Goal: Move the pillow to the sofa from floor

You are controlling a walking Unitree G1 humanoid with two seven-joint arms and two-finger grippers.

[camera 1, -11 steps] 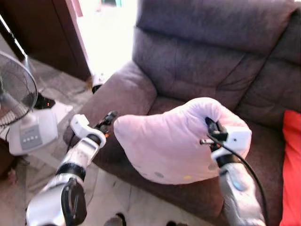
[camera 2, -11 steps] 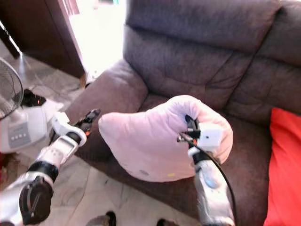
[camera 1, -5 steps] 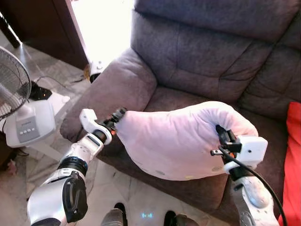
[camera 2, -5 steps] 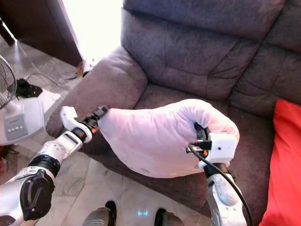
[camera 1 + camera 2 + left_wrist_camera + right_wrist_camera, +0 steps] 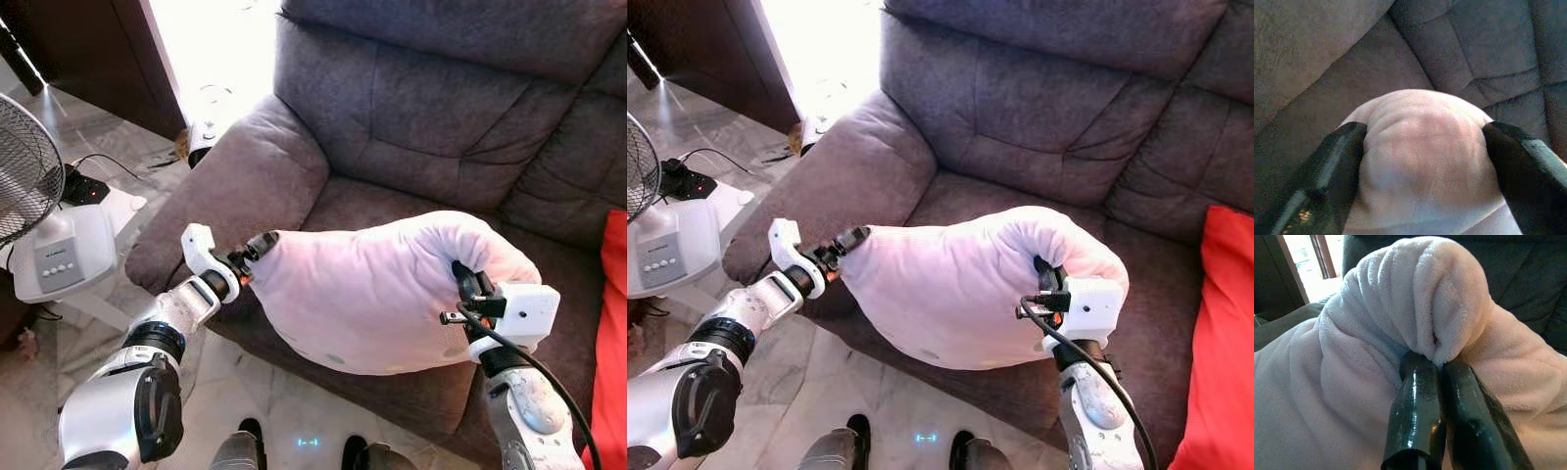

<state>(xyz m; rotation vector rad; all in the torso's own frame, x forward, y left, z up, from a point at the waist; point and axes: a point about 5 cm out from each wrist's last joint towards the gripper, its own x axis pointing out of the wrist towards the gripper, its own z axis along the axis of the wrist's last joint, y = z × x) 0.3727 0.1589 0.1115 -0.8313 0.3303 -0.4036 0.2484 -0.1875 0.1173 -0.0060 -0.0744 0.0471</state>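
Room setting, head views. We see a grey-brown fabric sofa (image 5: 421, 127) w/ tufted back and rounded armrest (image 5: 240, 191) at left. Red cushion (image 5: 1220, 343) on seat at far right edge. Floor (image 5: 265, 411): pale glossy tile. Left: white pedestal fan (image 5: 44, 235) w/ wire grille; black power strip (image 5: 681, 181) and cable just behind it. Dark wood panel (image 5: 98, 59) far left. Bright daylight floods in betw. panel and sofa, washing out detail.
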